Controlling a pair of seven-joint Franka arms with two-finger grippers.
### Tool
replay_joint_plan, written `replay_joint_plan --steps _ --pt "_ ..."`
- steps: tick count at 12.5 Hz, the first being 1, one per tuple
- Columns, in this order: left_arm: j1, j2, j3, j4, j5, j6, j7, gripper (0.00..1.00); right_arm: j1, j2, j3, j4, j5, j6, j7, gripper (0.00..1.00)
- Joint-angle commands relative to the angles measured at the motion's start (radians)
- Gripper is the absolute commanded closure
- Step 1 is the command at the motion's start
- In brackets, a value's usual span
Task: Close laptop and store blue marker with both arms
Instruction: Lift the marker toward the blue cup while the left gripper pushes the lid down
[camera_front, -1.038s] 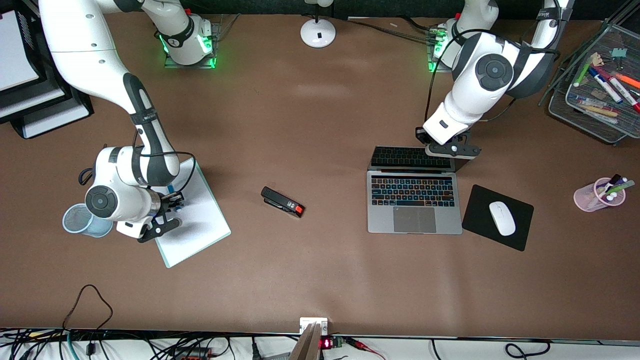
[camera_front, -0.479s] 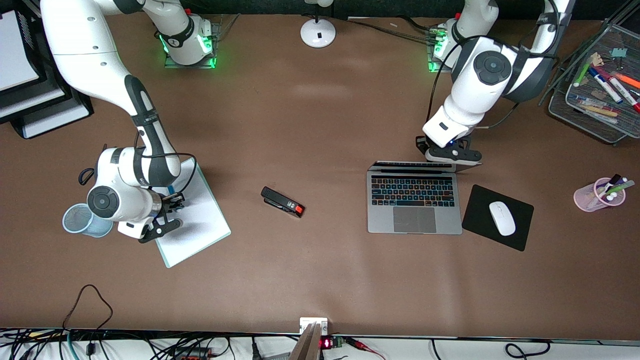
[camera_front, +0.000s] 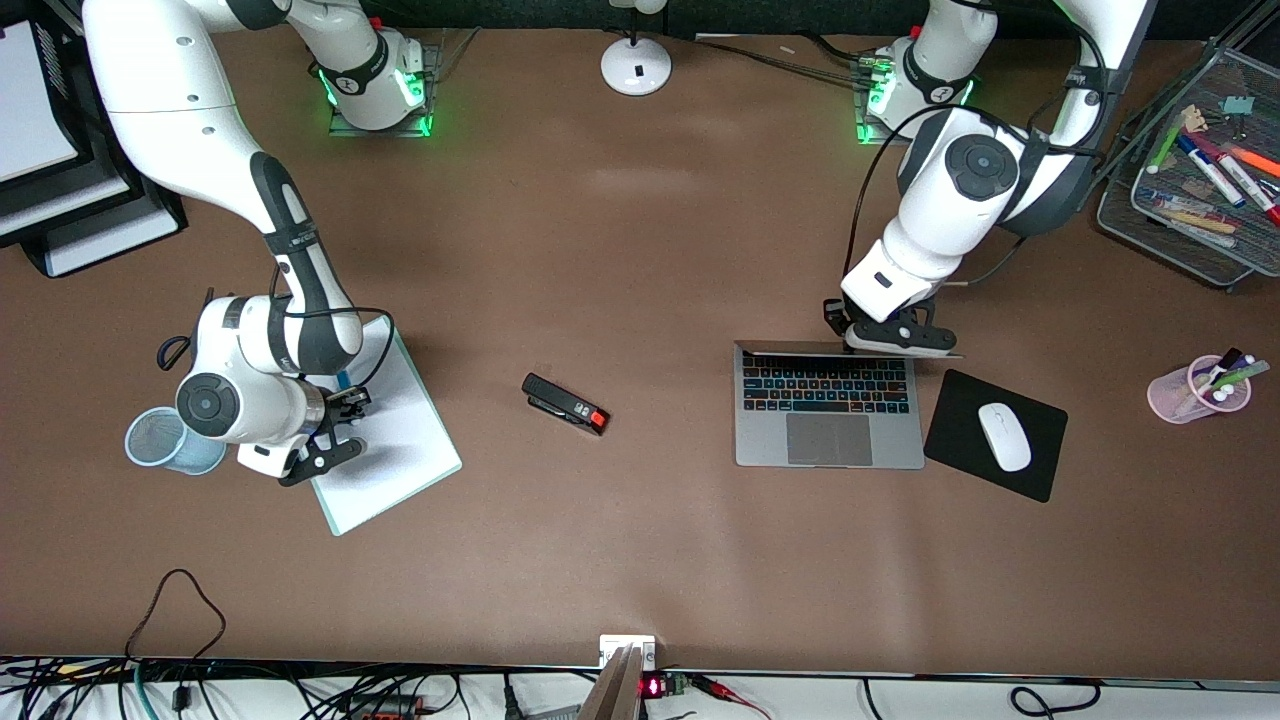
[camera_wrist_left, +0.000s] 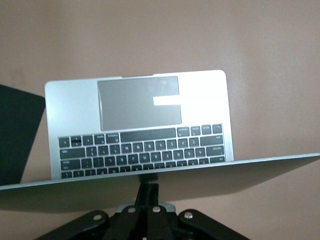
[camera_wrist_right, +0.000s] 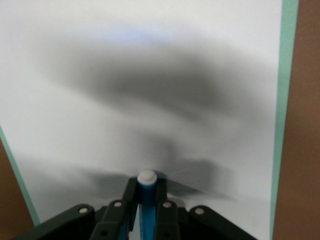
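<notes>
**Laptop lid half down, marker in grip**

Laptop (camera_front: 828, 410) is sitting on the worktop (camera_front: 640, 560) beside the mouse pad (camera_front: 995, 434), its lid standing nearly edge-on. The left gripper (camera_front: 885, 335) is pressing, fingers pinched together, against the lid's top edge, so the keyboard is lying just under the push. The right gripper (camera_wrist_right: 145, 200) is clamping the blue marker (camera_wrist_right: 146, 190) over the white notepad (camera_front: 395, 440), white tip pointing sideways. The mesh cup (camera_front: 160, 440) is probably its store, beside that gripper. The stapler (camera_front: 565, 403) is lying well apart.
</notes>
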Motion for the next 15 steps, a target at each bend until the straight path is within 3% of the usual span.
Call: replay_joint_plan --steps 1,4,9,13,15 --pt "0.007 0.054 0.011 0.044 0.051 0.035 -0.016 1.00 -0.003 -0.007 0.003 -0.003 0.020 0.001 -0.015 0.92" --pt "0.017 0.082 0.011 0.044 0.053 0.090 -0.015 1.00 -0.002 -0.030 0.003 0.023 0.018 0.000 -0.021 0.95" --pt "0.018 0.150 0.031 0.047 0.093 0.200 -0.015 1.00 -0.008 -0.157 0.001 0.062 0.017 -0.055 -0.093 0.96" --pt "0.018 0.206 0.054 0.115 0.119 0.201 -0.015 1.00 -0.009 -0.324 0.000 0.062 0.020 -0.117 -0.298 1.00" --pt "0.018 0.235 0.054 0.144 0.119 0.201 -0.015 1.00 -0.026 -0.376 -0.008 0.069 0.073 -0.146 -0.416 1.00"
